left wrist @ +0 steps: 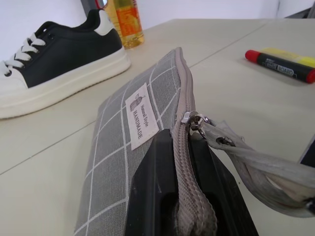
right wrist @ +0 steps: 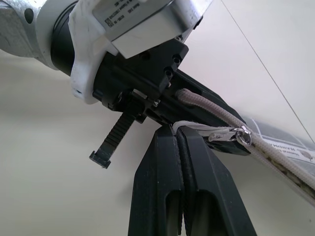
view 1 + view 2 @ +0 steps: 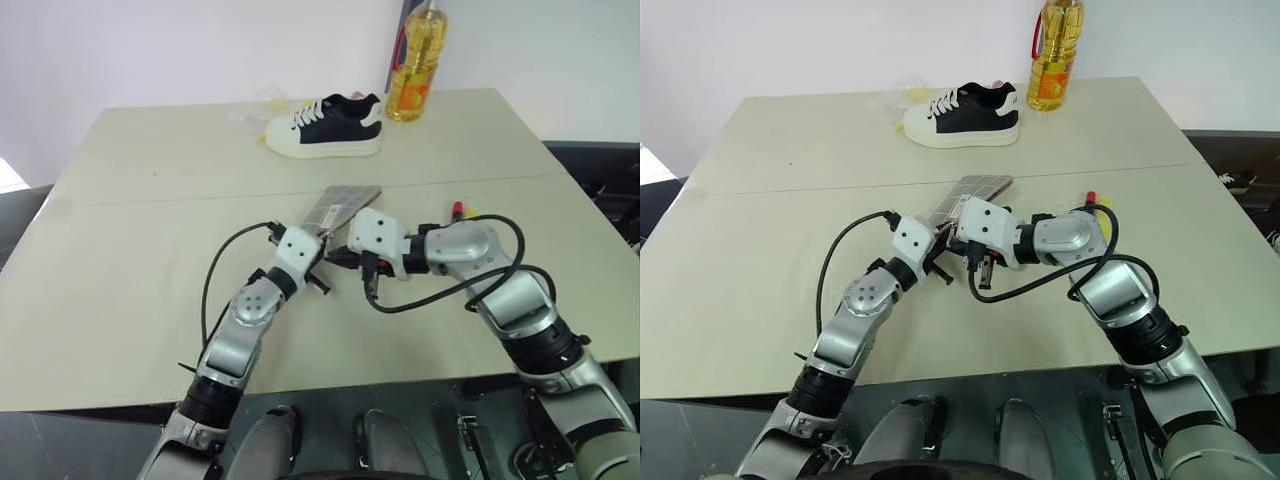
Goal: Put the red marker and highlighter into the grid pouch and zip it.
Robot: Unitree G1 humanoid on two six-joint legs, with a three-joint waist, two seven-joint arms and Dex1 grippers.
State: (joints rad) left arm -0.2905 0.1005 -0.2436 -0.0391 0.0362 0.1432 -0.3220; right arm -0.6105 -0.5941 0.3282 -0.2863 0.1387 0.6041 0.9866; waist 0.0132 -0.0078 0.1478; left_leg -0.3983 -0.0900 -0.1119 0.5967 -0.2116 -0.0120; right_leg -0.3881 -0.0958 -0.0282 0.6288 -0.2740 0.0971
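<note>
Gripping the zipper edge of the grid pouch (image 1: 129,147), the left gripper (image 3: 322,262) has its two black fingers pressed together on the fabric and holds that end raised off the table (image 3: 150,290), the far end tilting away toward the shoe (image 3: 325,126) and the oil bottle (image 3: 417,62). The right gripper (image 2: 178,142) meets it from the other side — its fingers are pinched together on the grey pull strap that hangs from the zipper slider (image 1: 189,118), right beside the left fingers.

From the left wrist view the teeth ahead of the slider look joined, so the pouch seems mostly closed, though I cannot tell how much is open behind it.

The red marker (image 1: 280,65) and the yellow highlighter (image 1: 290,56) lie side by side on the bare table, touching or nearly so, off to the robot's right and apart from the pouch. Neither is inside.

So, by my reading, the job is at its very start — the pouch has to be opened first, then both pens loaded, then the zipper run shut. None of the three counts as done.
</note>
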